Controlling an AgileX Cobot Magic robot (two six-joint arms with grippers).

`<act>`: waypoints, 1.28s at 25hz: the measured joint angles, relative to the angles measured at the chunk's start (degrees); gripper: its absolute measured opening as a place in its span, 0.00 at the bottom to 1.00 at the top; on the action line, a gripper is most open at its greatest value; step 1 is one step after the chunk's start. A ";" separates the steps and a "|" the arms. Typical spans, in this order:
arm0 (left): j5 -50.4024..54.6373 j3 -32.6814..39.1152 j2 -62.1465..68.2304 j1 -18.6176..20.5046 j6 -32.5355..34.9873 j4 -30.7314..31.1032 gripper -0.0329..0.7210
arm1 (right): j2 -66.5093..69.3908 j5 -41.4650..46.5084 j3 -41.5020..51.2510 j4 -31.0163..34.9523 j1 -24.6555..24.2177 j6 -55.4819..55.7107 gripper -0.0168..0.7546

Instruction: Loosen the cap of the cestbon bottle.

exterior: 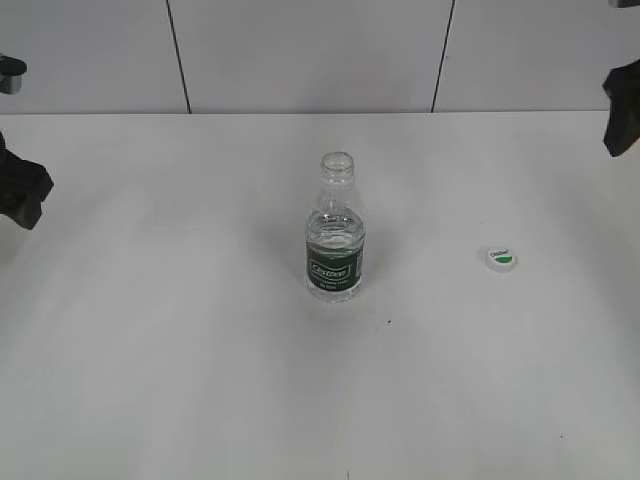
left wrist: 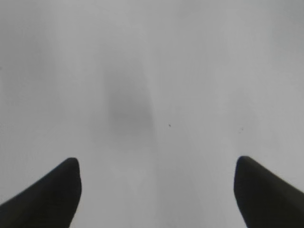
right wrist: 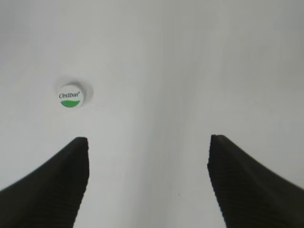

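Observation:
The cestbon bottle point(exterior: 335, 232) stands upright in the middle of the white table, its mouth open with no cap on it. The cap point(exterior: 501, 258) lies flat on the table to the bottle's right, green and white top up; it also shows in the right wrist view point(right wrist: 71, 95), ahead and left of the jaws. My left gripper point(left wrist: 156, 164) is open and empty over bare table at the far left edge point(exterior: 20, 190). My right gripper point(right wrist: 148, 142) is open and empty, raised at the far right edge point(exterior: 622, 110).
The white table point(exterior: 200, 350) runs back to a pale panelled wall point(exterior: 300, 50) with dark vertical seams. Nothing else stands on the table.

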 joint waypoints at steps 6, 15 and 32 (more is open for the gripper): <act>8.16 -0.40 -2.56 0.00 2.09 -5.11 0.83 | -0.86 6.32 0.40 2.63 -6.19 -2.06 0.79; 15.44 1.80 -9.66 0.05 3.10 -8.81 0.83 | -13.84 6.78 10.49 8.31 -6.70 -4.87 0.79; 15.62 24.31 -42.24 0.10 3.27 -11.22 0.83 | -40.34 5.45 33.16 9.18 -6.70 -6.07 0.79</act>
